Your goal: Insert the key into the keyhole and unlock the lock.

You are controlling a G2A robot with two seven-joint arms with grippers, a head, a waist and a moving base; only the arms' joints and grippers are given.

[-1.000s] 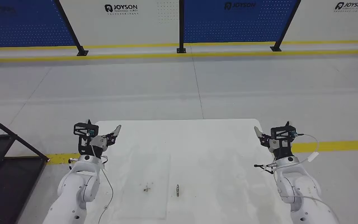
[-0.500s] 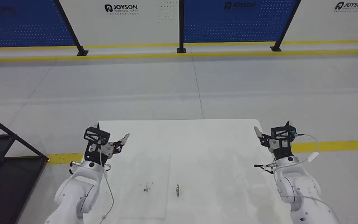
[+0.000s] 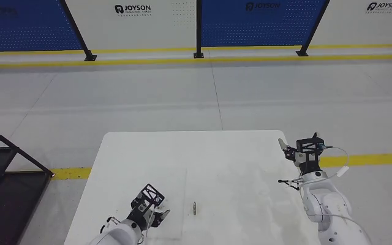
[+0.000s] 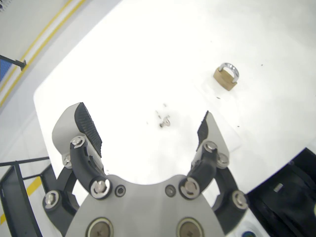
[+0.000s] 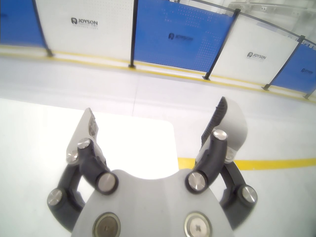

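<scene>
Top view: left pincer (image 3: pixel 154 205) over near part of white tabletop (image 3: pixel 233 159), lock (image 3: pixel 194 208) near it on right. Right pincer (image 3: pixel 291 152) at tabletop's right edge, well apart from lock.

Left wrist view: left pincer (image 4: pixel 143 114) spread wide, empty. Small key (image 4: pixel 165 122) flat on tabletop, seen between fingertips. Brass lock (image 4: pixel 226 76) farther off, apart from key, shackle looks seated.

Right wrist view: right pincer (image 5: pixel 155 107) spread wide, empty, above tabletop corner.

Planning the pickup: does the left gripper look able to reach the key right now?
Probably yes: the left gripper is open, the key lies just ahead of its fingers on bare table, and the padlock sits well apart.
</scene>
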